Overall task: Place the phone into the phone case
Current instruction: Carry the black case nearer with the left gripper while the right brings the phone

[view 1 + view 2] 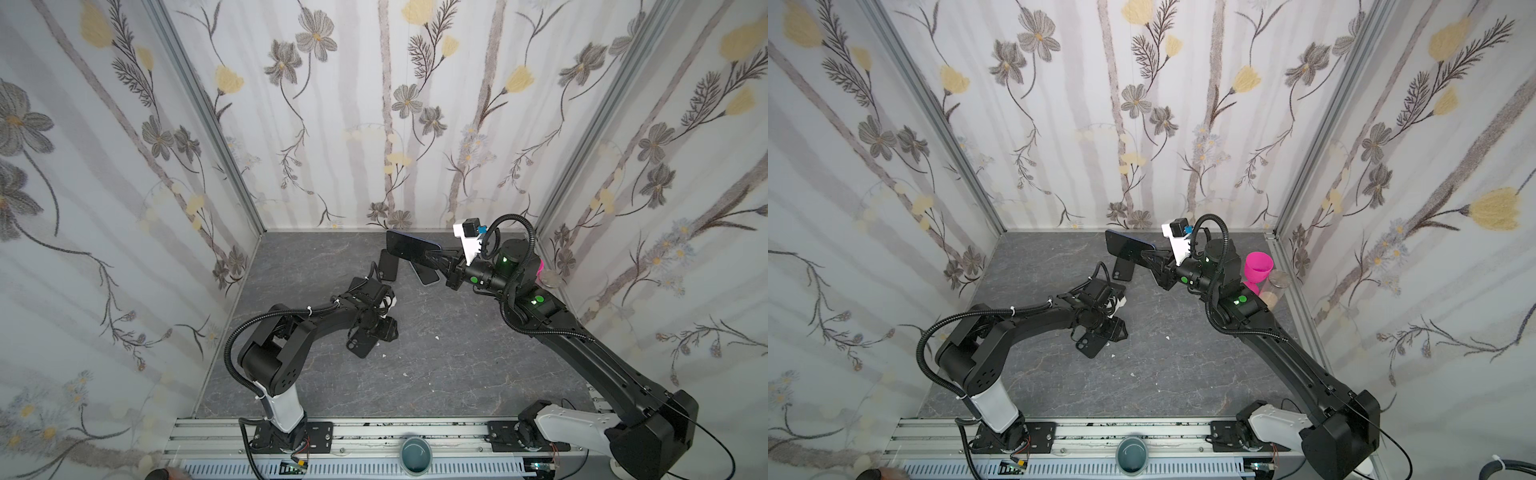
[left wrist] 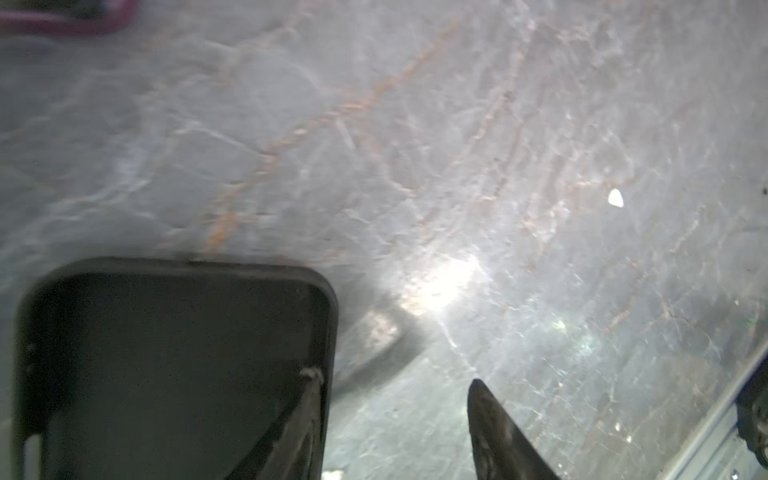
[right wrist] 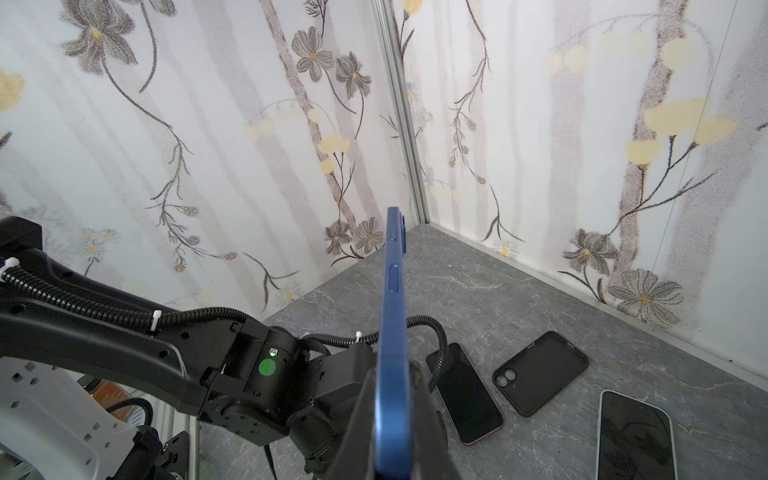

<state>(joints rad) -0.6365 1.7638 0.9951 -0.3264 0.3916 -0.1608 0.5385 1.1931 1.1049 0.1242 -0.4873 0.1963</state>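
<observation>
In both top views my right gripper (image 1: 436, 257) (image 1: 1152, 259) holds a blue phone (image 1: 409, 247) (image 1: 1127, 249) in the air over the back of the table. The right wrist view shows the phone (image 3: 392, 311) edge-on, with the right gripper (image 3: 392, 370) shut on its lower end. A black phone case (image 1: 361, 343) (image 1: 1090, 345) lies open side up on the table's left middle. My left gripper (image 1: 384, 328) (image 1: 1115, 328) is down at it. In the left wrist view the left gripper (image 2: 392, 377) is open: one finger lies inside the case (image 2: 166, 365) at its side wall, the other is well clear over bare table.
A second black case (image 3: 540, 372) (image 1: 388, 266) and two phones (image 3: 465, 392) (image 3: 636, 436) lie flat under the raised phone. A pink cup (image 1: 1258, 268) and a glass jar (image 1: 1279, 282) stand by the right wall. A teal bowl (image 1: 415, 453) sits on the front rail.
</observation>
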